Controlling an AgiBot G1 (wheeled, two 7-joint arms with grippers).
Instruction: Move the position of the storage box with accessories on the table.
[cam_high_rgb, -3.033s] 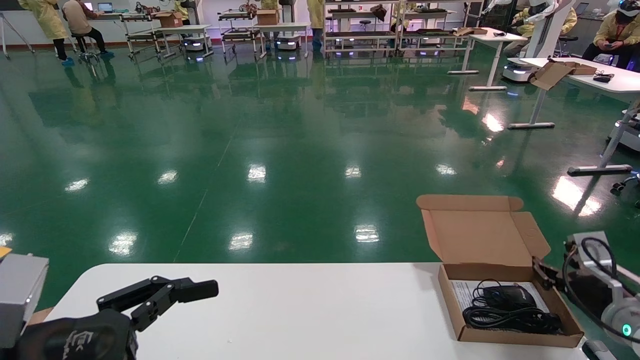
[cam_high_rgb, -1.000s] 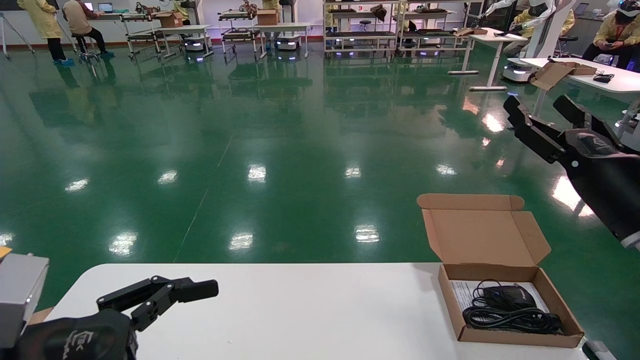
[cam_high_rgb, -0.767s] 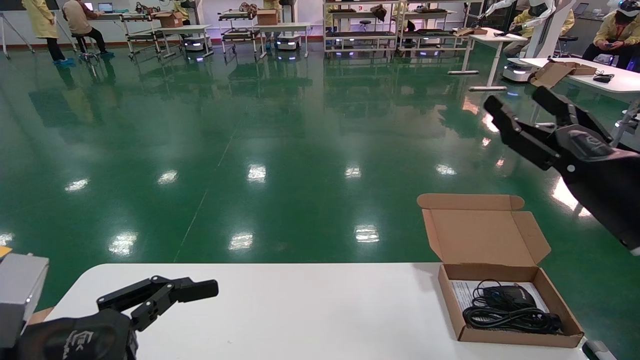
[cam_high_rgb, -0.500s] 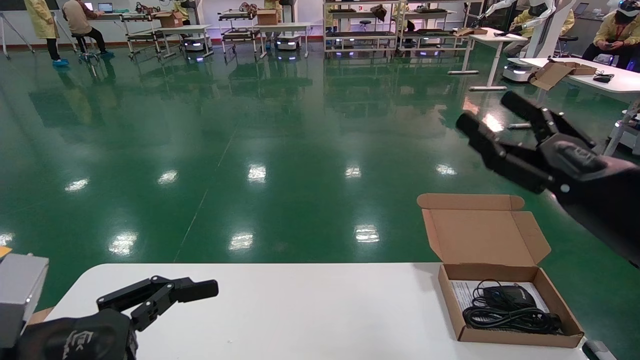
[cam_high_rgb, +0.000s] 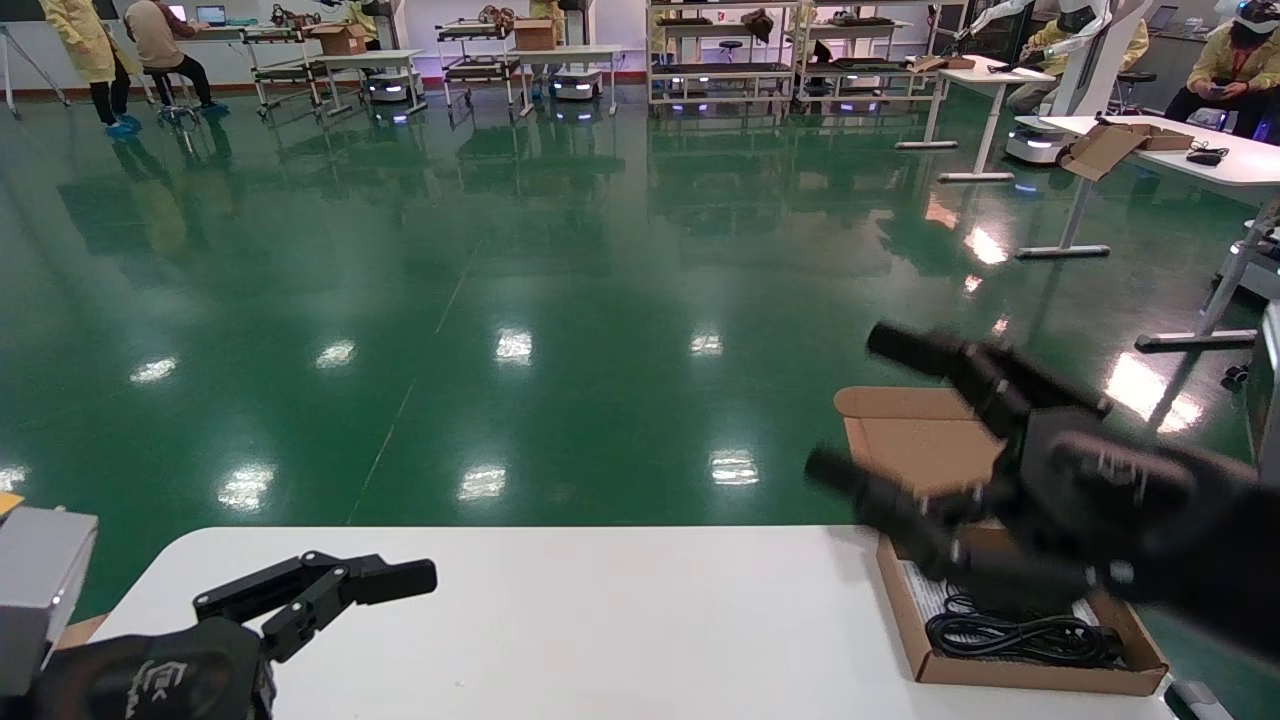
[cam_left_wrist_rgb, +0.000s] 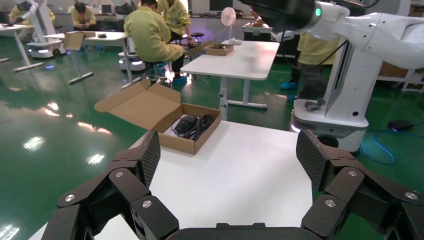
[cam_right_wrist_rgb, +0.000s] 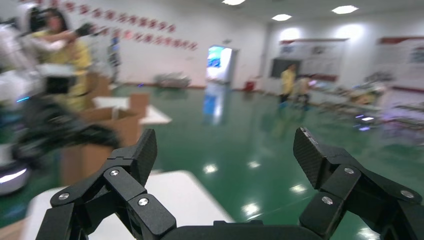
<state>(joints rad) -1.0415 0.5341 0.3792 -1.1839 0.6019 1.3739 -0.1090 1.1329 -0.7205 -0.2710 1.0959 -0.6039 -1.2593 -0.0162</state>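
**Light open box, grip by a wall**

The storage box (cam_high_rgb: 1020, 672) sits at the table (cam_high_rgb: 600, 620)'s right far corner, lid up, accessories (cam_high_rgb: 1020, 640) loose inside. It is probably light, bendable cardboard; a side wall suits best. The right gripper (cam_high_rgb: 870, 420) hovers above, spread wide, empty. The left gripper (cam_high_rgb: 330, 585) is parked, spread, empty.

white table (cam_high_rgb: 600, 620) with storage box (cam_high_rgb: 1020, 672)

The right hand (cam_high_rgb: 860, 415) reaches out forward from the right, its fingers (cam_high_rgb: 905, 345) spread wide with nothing between them. The left hand (cam_high_rgb: 395, 578) sits low at the near left, fingers parted, empty, idle.
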